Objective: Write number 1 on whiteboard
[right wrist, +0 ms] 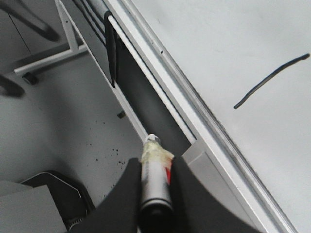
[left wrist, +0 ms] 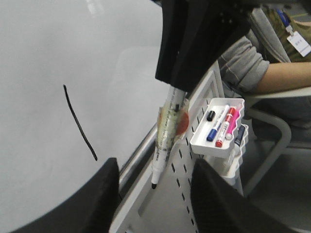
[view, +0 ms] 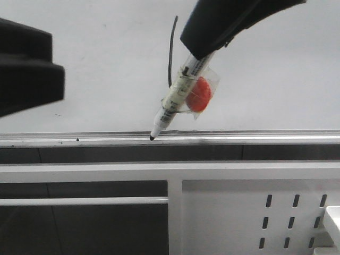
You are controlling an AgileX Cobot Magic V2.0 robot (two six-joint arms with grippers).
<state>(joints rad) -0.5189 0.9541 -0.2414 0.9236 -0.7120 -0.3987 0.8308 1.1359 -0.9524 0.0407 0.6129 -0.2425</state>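
The whiteboard (view: 95,58) fills the back of the front view, with its silver rail (view: 79,136) along the lower edge. The number 1 (view: 172,50) is a thin black stroke on it, also seen as number 1 (left wrist: 79,122) and number 1 (right wrist: 272,80). My right gripper (view: 204,53) is shut on a marker pen (view: 175,98) that slants down to the left. The pen's tip is off the stroke, down at the rail. The pen (right wrist: 154,174) sits tight between the fingers. My left gripper (left wrist: 155,199) is open and holds nothing, off to the left of the stroke.
A red round piece (view: 199,94) is taped to the pen. Below the rail is a white panel with oval slots (view: 239,212). A white tray of spare markers (left wrist: 218,128) hangs on that panel. A person's arm (left wrist: 272,73) rests beyond it.
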